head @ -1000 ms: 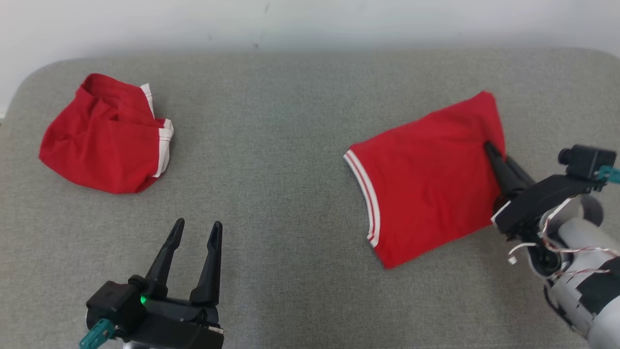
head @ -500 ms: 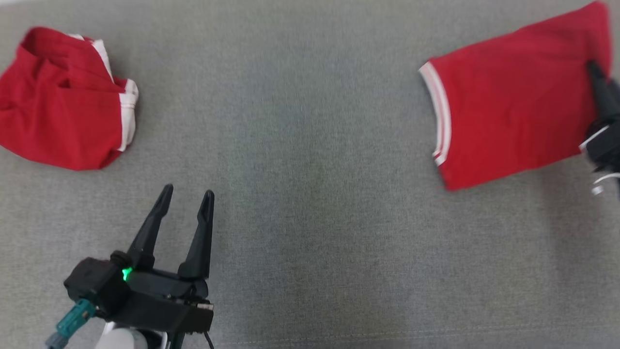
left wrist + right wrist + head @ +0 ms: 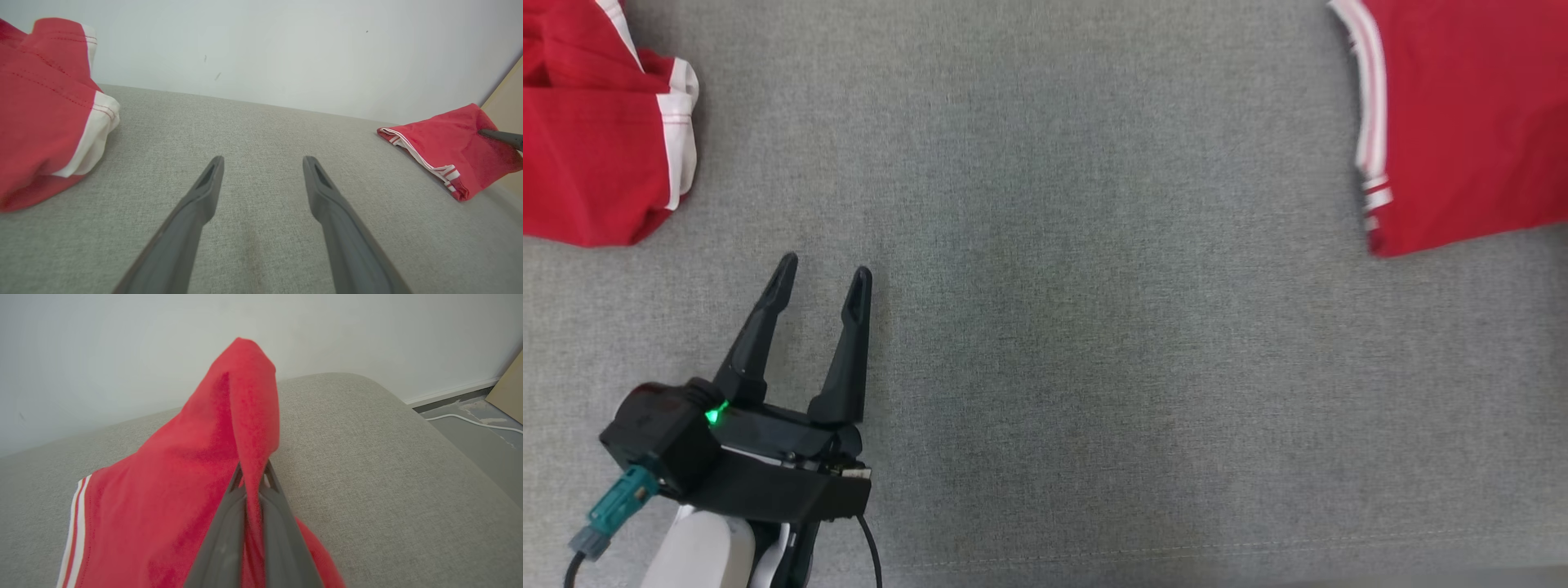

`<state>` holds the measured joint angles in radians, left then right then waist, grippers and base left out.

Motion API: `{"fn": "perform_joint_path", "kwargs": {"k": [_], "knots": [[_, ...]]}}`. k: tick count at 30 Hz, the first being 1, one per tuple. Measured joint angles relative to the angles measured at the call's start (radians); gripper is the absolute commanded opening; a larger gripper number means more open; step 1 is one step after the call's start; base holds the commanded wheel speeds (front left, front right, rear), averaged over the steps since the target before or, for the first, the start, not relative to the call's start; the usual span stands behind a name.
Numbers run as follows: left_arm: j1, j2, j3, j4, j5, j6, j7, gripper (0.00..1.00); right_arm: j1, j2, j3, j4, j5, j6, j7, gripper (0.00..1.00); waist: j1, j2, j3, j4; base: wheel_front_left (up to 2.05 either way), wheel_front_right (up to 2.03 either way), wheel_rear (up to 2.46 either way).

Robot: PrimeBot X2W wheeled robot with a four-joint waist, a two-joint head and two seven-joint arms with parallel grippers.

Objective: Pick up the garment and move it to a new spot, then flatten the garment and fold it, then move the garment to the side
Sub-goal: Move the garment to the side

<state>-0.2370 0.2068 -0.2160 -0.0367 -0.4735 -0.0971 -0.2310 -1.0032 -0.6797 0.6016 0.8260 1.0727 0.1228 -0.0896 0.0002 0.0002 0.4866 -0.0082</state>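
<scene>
The folded red garment [image 3: 1470, 122] with white-striped trim lies at the far right of the grey cushion [image 3: 1054, 245]. In the right wrist view my right gripper [image 3: 253, 473] is shut on a raised fold of that garment [image 3: 196, 457], the cloth pinched between both fingers. The left wrist view shows the same garment [image 3: 449, 151] with a dark right fingertip [image 3: 500, 136] on its far end. My left gripper [image 3: 823, 268] stands open over bare cushion at the lower left, and in its own view [image 3: 262, 160] there is nothing between its fingers.
A second, crumpled red garment [image 3: 588, 147] lies at the far left [image 3: 41, 114]. A white wall rises behind the cushion. The cushion's rounded right edge [image 3: 429, 420] drops to a floor with a white cable [image 3: 470, 420].
The head camera has tipped down and closer, so both garments slid toward the upper corners and the right gripper left the picture. The left gripper stays open.
</scene>
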Motion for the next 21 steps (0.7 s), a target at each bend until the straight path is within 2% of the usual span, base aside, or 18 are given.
{"fn": "perform_joint_path", "kwargs": {"k": [5, 12, 19, 20, 21], "knots": [[-0.008, 0.001, 0.009, -0.002, 0.000, 0.000, -0.001, 1.00, -0.014, -0.006, -0.003, 0.030, -0.011, -0.010, -0.006, 0.00, 0.0001, 0.0001, 0.026, 0.006, 0.00, 0.00, 0.00], [-0.029, 0.004, 0.005, -0.021, 0.001, -0.001, -0.004, 1.00, -0.041, -0.030, 0.009, 0.075, -0.057, -0.057, -0.018, 0.00, -0.0001, 0.0000, 0.039, 0.017, 0.00, 0.00, 0.00], [-0.031, 0.004, 0.005, -0.020, 0.002, -0.006, -0.006, 1.00, -0.058, -0.021, 0.024, 0.119, -0.082, -0.090, -0.036, 0.00, -0.0001, 0.0000, 0.047, 0.029, 0.00, 0.00, 0.00], [-0.033, 0.003, 0.004, -0.017, 0.002, -0.009, -0.009, 1.00, -0.058, -0.020, 0.025, 0.126, -0.084, -0.096, -0.042, 0.30, -0.0001, 0.0000, 0.046, 0.030, 0.00, 0.00, 0.00], [-0.033, 0.003, 0.004, -0.014, 0.002, -0.009, -0.009, 1.00, -0.058, -0.019, 0.026, 0.132, -0.088, -0.097, -0.048, 0.98, -0.0001, 0.0000, 0.044, 0.032, 0.00, 0.00, 0.00]]}}
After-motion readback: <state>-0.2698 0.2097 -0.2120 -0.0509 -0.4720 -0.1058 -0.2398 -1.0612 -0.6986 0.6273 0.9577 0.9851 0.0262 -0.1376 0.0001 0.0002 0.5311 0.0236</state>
